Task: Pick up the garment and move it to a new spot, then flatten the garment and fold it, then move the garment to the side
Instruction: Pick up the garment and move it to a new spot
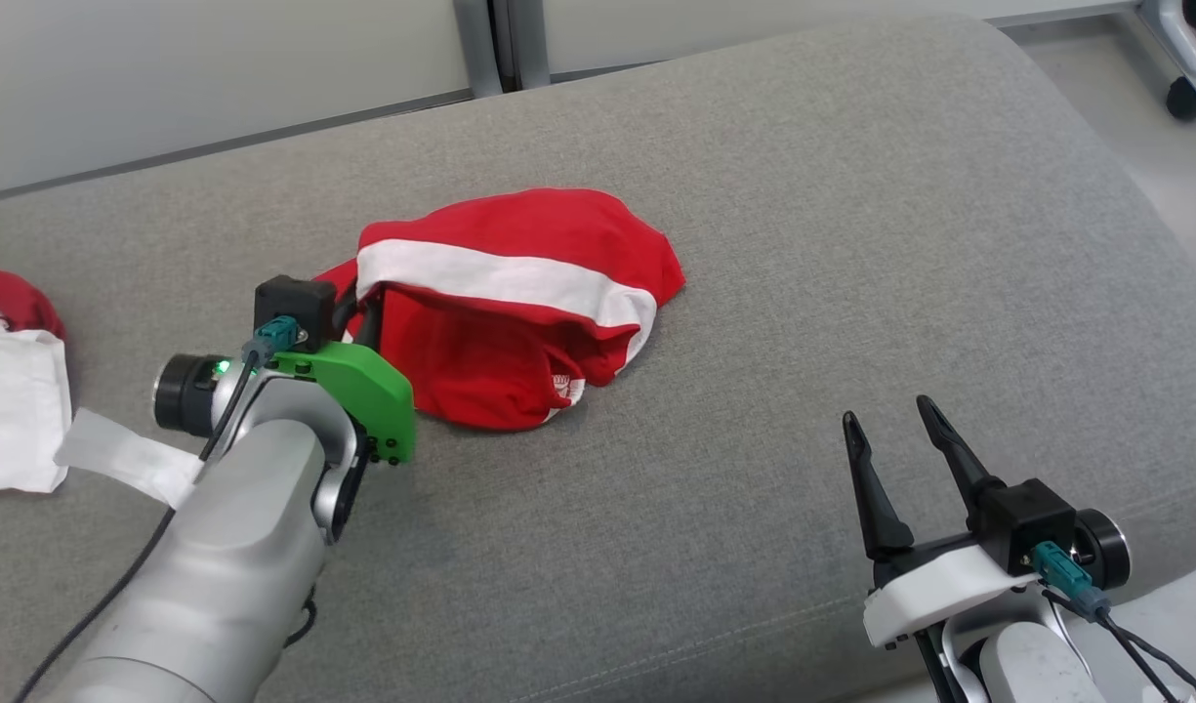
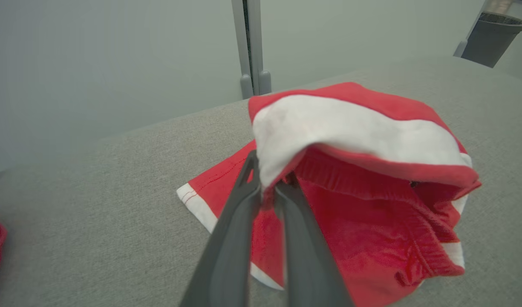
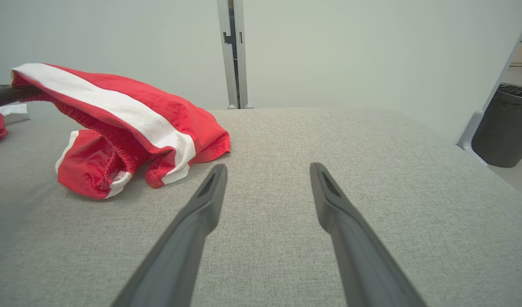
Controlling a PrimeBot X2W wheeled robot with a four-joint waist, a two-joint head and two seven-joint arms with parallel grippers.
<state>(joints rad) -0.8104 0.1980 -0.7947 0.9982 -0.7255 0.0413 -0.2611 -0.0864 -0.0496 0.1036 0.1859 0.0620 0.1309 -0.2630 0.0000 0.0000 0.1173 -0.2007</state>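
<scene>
The garment [image 1: 519, 293] is a pair of red shorts with a white band, lying crumpled in the middle of the grey cushion [image 1: 851, 244]. My left gripper [image 2: 269, 192] is shut on the garment's left edge [image 2: 329, 170], pinching the red and white cloth between its fingertips, and that edge is raised above the cushion. In the head view the left gripper [image 1: 358, 303] sits at the garment's left side, its tips hidden by cloth. My right gripper [image 1: 890, 420] hovers open at the lower right, apart from the garment [image 3: 116, 123], with nothing between its fingers [image 3: 209, 192].
Another red and white cloth [image 1: 12, 391] lies at the cushion's far left edge. A wall with a grey post [image 1: 500, 44] runs behind the cushion. A dark bin [image 3: 503, 123] stands on the floor to the right, and a chair castor [image 1: 1188, 98] at the far right.
</scene>
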